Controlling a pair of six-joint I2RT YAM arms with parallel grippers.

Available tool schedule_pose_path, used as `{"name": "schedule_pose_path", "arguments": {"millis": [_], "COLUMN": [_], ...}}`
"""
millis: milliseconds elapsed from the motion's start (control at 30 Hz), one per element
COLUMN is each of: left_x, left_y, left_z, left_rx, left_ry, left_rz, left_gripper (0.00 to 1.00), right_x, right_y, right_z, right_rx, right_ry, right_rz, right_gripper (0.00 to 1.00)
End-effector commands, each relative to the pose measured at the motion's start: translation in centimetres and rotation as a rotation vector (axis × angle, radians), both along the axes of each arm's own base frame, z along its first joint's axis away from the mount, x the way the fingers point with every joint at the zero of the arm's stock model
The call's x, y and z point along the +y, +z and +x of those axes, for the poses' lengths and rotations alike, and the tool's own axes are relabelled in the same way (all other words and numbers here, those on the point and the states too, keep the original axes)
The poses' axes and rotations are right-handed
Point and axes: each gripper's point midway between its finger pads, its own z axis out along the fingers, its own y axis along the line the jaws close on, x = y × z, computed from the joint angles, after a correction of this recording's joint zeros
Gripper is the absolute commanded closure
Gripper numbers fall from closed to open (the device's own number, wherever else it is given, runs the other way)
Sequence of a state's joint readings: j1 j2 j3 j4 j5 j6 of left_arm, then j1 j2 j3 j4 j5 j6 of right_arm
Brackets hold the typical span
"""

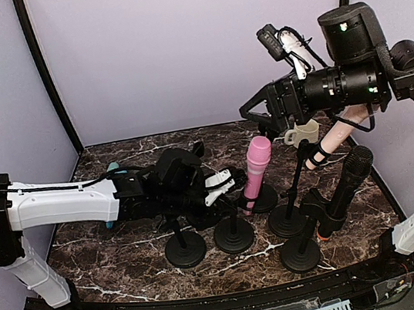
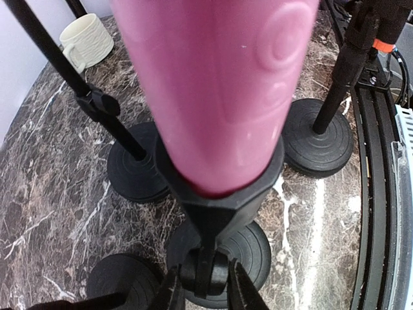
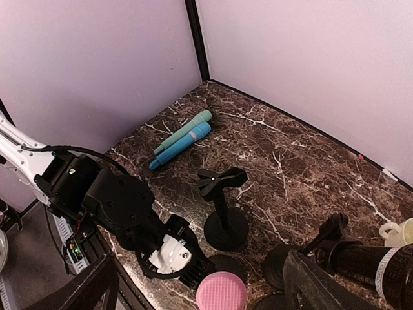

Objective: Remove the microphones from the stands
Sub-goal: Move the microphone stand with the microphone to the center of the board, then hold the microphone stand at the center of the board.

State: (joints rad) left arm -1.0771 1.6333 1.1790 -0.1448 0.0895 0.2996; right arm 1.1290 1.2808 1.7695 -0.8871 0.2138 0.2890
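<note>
On the dark marbled table (image 1: pixel 120 254) the other stands (image 1: pixel 300 254) crowd the middle so closely that we fear a skewed pull could tip our stand (image 2: pixel 219 194) into them, the pink microphone (image 1: pixel 257 164) sitting upright in its clip just above our left gripper (image 2: pixel 203 287), pinched on the stem, and well below our empty, wide-open right gripper (image 1: pixel 258 116)

Pink microphone (image 1: pixel 257 165) — leaning; base seated in black stand (image 2: pixel 216 197) clip.
</note>
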Motion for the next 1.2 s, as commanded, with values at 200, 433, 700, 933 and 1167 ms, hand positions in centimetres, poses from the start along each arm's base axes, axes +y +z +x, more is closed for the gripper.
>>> {"name": "schedule_pose_path", "arguments": {"millis": [200, 433, 700, 933, 1167], "left_x": [2.3, 2.5, 2.4, 2.4, 2.4], "left_y": [2.4, 2.0, 2.0, 1.9, 1.8], "left_z": [2.5, 2.7, 2.3, 2.0, 1.8], "left_rx": [0.0, 0.011, 0.015, 0.012, 0.008], "left_ry": [0.172, 0.186, 0.16, 0.141, 0.126], "left_rz": [-0.08, -0.078, -0.085, -0.089, -0.089], "left_gripper": [0.96, 0.97, 0.97, 0.97, 0.98], "right_x": [-0.3, -0.4, -0.3, 0.3, 1.2], "right_y": [-1.0, -2.7, -3.9, -5.3, -6.2], "right_z": [0.9, 1.3, 1.6, 2.3, 2.9], "right_rx": [-0.002, 0.016, 0.033, 0.055, 0.067], "right_ry": [-0.075, -0.123, -0.173, -0.207, -0.237], "right_rz": [-0.095, -0.199, -0.27, -0.318, -0.331], "right_gripper": [0.1, 0.1, 0.1, 0.1, 0.11]}}
